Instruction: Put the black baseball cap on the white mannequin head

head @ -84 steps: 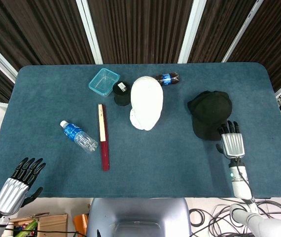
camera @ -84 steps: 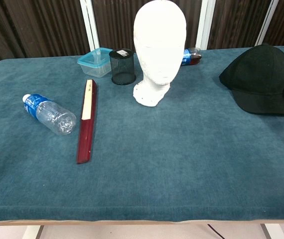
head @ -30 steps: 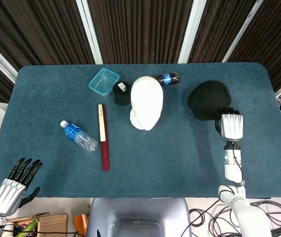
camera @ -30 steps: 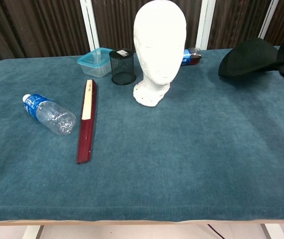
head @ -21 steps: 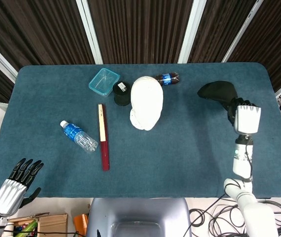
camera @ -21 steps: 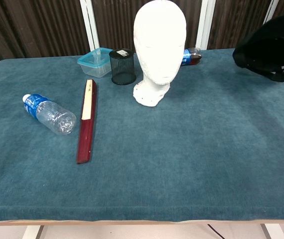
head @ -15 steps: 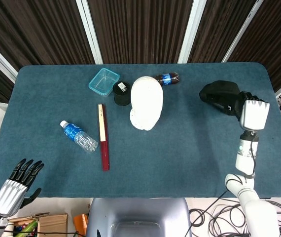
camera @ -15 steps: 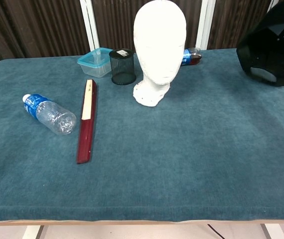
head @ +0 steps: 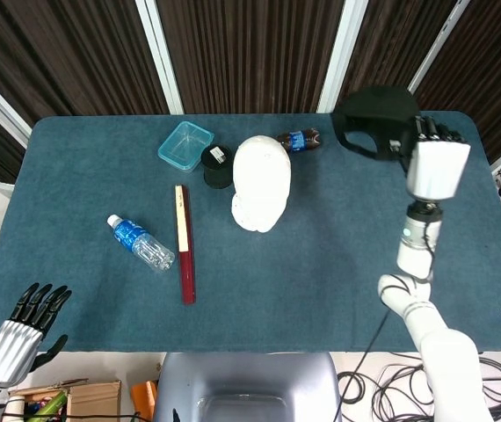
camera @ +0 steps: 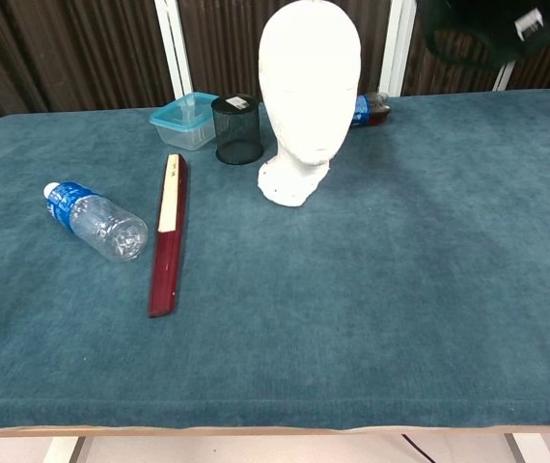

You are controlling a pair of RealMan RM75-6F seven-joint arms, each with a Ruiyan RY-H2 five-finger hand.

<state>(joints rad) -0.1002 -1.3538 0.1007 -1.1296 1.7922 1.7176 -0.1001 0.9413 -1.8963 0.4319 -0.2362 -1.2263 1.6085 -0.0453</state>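
Here my right hand (head: 433, 163) grips the black baseball cap (head: 375, 119) high above the table, right of the white mannequin head (head: 261, 183), clearing its crown; my left hand (head: 24, 330) idles, fingers spread.

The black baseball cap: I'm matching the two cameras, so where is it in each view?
Head view: black baseball cap upper right, held by the right hand.
Chest view: top right corner, partly cut off.
Shared landmark: white mannequin head, left of the cap.
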